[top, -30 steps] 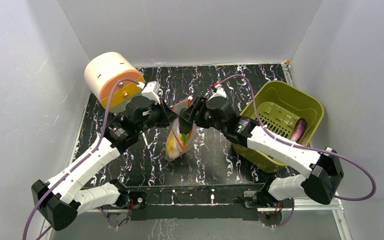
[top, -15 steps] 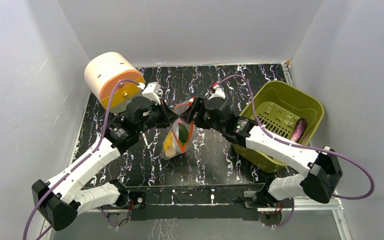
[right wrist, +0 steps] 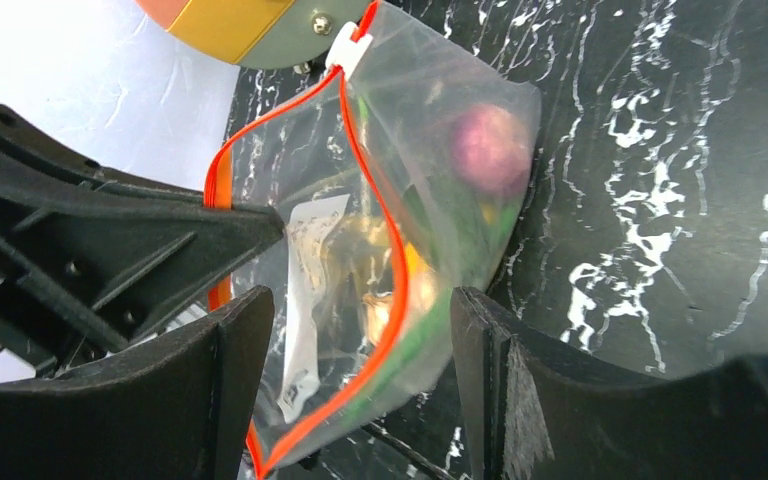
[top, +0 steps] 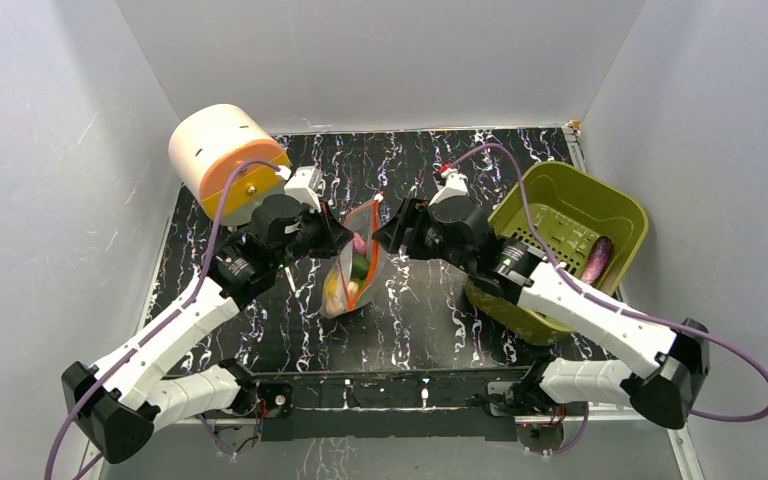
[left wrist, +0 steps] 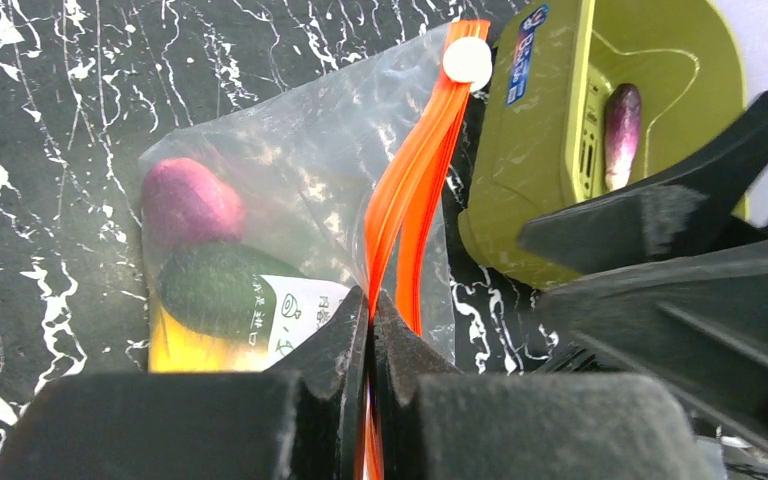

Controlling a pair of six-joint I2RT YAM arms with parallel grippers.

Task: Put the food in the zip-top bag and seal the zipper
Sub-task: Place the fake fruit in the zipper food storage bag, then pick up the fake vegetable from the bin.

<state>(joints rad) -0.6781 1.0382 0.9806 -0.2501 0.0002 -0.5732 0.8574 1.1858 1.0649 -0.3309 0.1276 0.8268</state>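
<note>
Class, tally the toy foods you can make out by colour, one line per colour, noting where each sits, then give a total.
pink-purple piece, in the zip-top bag: 1
green piece, in the bag: 1
yellow piece, in the bag: 1
dark purple eggplant, in the basket: 1
Total made out: 4; the bag may hide more.

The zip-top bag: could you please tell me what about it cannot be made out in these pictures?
Left wrist: the left gripper covers the near end of the zipper and the zip-top bag beneath it.
Right wrist: creased, shiny plastic blurs the food; the pieces cannot be counted.
Top external: the contents are too small to show their exact shapes.
</note>
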